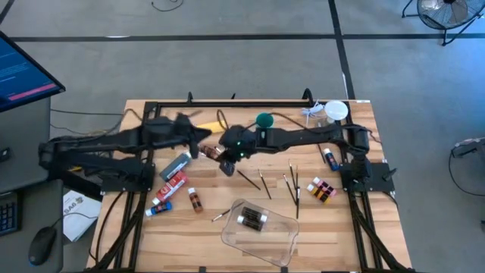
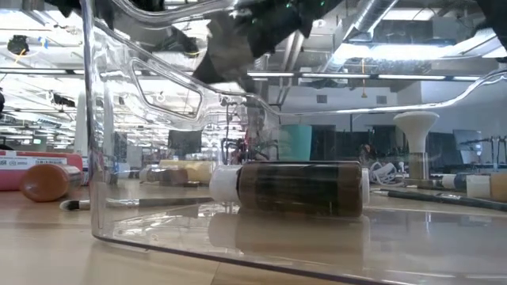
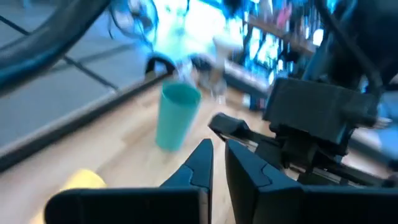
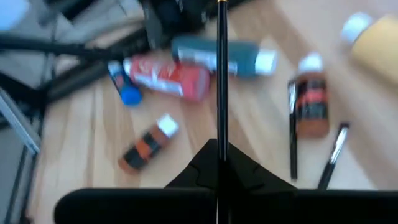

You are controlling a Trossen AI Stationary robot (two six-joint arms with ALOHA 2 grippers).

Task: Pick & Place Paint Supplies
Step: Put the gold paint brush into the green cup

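I am pinching a thin brush (image 4: 221, 74) in my right gripper (image 4: 221, 163), at the centre of the high view; my left gripper (image 3: 217, 163) is hovering just left of it, fingers pressed together and holding nothing (the teal cup (image 3: 175, 116) is ahead); I am judging the brush needs carrying level toward the tray (image 1: 282, 246) at lower centre, without catching its rim.

Legible text: "SA" on the white paper sheet. Red paint tube (image 1: 176, 182), white paper sheet beside the table (image 1: 76, 208) and blue monitor screen (image 1: 19, 72) each carry printing, the rest too small or blurred to read.
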